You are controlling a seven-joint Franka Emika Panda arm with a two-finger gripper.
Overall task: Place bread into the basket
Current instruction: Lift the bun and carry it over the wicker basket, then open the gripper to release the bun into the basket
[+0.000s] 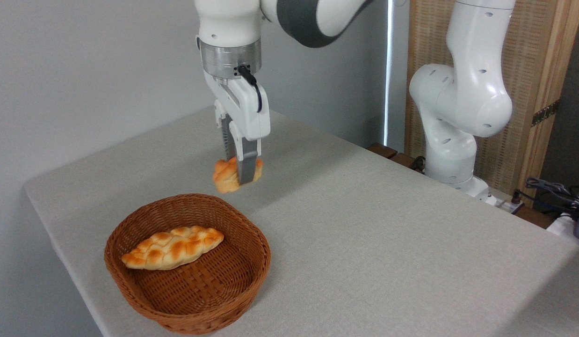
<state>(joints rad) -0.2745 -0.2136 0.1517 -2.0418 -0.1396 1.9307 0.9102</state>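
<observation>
The claw (239,174) gripped the bread (227,175) just behind the basket (252,276). A braided loaf (172,247) lay inside it.

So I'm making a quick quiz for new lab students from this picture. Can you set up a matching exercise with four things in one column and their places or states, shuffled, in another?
Things:
1. small round bun
2. braided loaf
3. wicker basket
4. gripper

Places or states:
A. lying inside the basket
B. standing on the table near its front left edge
C. clamped between two fingers, behind the basket
D. pointing straight down, shut on a piece of bread

Pairs: 1-C, 2-A, 3-B, 4-D
</observation>
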